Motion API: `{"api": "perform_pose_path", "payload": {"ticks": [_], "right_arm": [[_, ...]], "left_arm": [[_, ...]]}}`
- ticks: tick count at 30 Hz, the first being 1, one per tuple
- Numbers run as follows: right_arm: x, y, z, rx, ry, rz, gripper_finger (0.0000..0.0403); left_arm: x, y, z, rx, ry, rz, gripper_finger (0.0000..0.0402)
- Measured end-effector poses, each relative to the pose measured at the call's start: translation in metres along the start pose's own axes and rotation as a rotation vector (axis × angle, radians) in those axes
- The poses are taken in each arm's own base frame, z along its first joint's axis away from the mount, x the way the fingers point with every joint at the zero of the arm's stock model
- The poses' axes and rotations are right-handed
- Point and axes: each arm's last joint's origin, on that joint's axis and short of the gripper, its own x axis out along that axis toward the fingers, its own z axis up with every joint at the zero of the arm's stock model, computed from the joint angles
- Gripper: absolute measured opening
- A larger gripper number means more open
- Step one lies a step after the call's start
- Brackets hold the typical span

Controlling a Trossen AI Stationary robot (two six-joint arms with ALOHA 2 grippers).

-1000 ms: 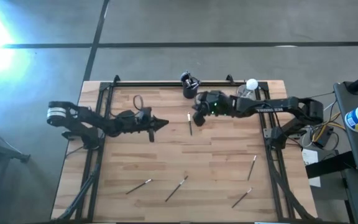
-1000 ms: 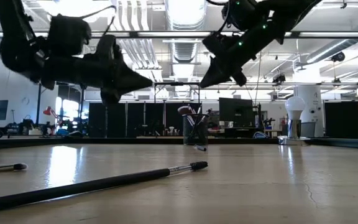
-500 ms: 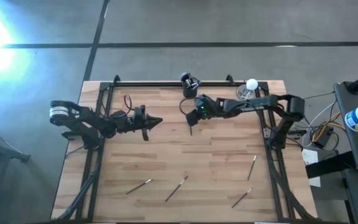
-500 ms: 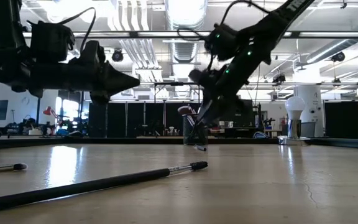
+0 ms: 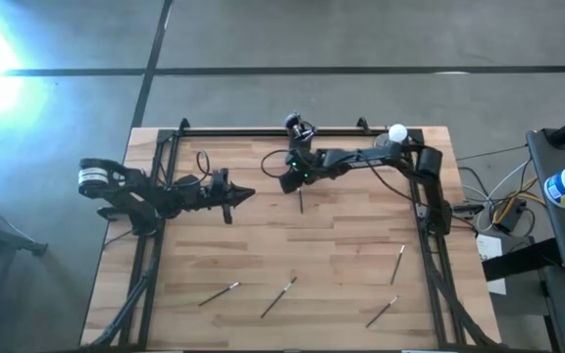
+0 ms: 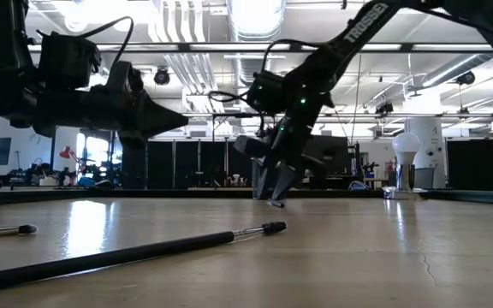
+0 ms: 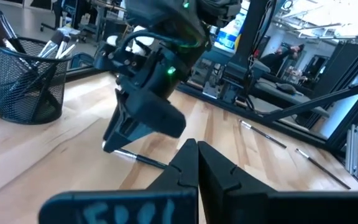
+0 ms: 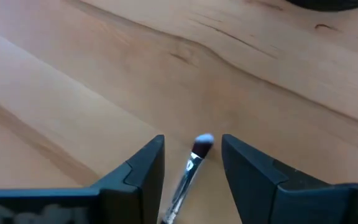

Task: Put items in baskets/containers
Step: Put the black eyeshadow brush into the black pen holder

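High: right pincer (image 5: 295, 184) low over brush (image 5: 300, 201) near black cup (image 5: 296, 127) | Low: same pincer (image 6: 274, 189) spread above tabletop (image 6: 358, 248) | Left wrist: left pincer (image 7: 197, 152) closed, empty | Right wrist: fingers (image 8: 143, 163) straddling brush (image 8: 194, 157), not gripping

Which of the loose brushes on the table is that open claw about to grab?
The brush nearest the black cup, lying between the right gripper's open fingers. The others lie far off along the table's near edge.
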Motion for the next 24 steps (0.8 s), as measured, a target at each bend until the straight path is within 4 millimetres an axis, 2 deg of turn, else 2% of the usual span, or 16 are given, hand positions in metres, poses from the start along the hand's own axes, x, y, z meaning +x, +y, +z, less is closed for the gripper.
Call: {"api": "perform_pose_path", "payload": {"ticks": [7, 18, 21, 24], "right_arm": [[0.008, 0.007, -0.001, -0.021, 0.038, -0.052, 0.012], [0.008, 0.01, -0.007, -0.103, 0.054, -0.062, 0.0015], [0.003, 0.011, -0.007, -0.134, 0.058, -0.047, 0.001], [-0.012, 0.016, -0.01, -0.2, 0.048, -0.036, 0.0009]], "left_arm": [[0.0, 0.0, -0.001, 0.002, 0.014, 0.004, 0.0], [0.0, 0.0, -0.001, 0.001, 0.015, 0.004, 0.0], [0.0, 0.0, -0.001, 0.001, 0.015, 0.004, 0.0], [0.0, 0.0, -0.002, 0.001, 0.015, 0.004, 0.0]]}}
